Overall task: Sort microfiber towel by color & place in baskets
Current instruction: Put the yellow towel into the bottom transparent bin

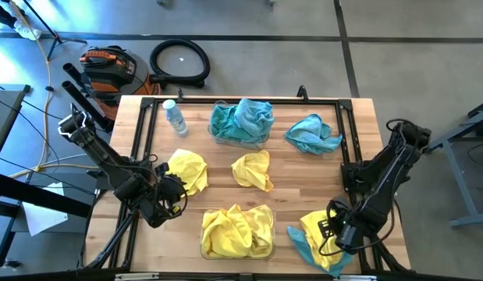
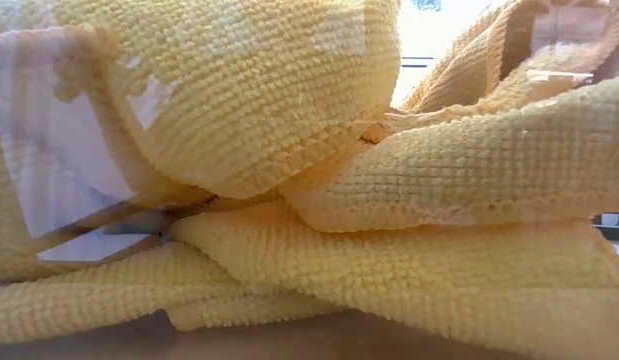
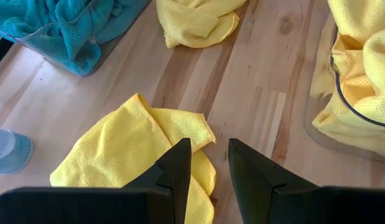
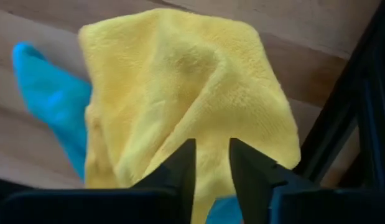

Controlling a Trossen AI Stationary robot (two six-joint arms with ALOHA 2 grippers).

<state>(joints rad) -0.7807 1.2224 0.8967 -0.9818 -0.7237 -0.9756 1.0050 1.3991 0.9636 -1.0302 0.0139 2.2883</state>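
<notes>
Two clear baskets stand on the wooden table: the far one (image 1: 215, 139) holds teal towels (image 1: 243, 119), the near one (image 1: 203, 250) holds yellow towels (image 1: 237, 228), which fill the low view (image 2: 289, 200). My left gripper (image 3: 208, 163) is open above the near corner of a loose yellow towel (image 3: 127, 146) at the table's left. At the near right corner my right gripper (image 4: 212, 160) points down, open, over a yellow towel (image 4: 180, 81) that lies on a teal one (image 4: 49, 93). Another yellow towel (image 1: 253, 170) and a teal towel (image 1: 313, 134) lie loose. My right gripper's fingertips are at a raised fold of the yellow towel (image 4: 208, 127), coming from above. Whether they touch the cloth I cannot tell.
A small clear water bottle (image 1: 175, 117) lies at the far left. A black frame rail (image 1: 349, 133) runs along the table's edges and passes close beside my right gripper (image 4: 360, 124). Bare wood shows between the two baskets.
</notes>
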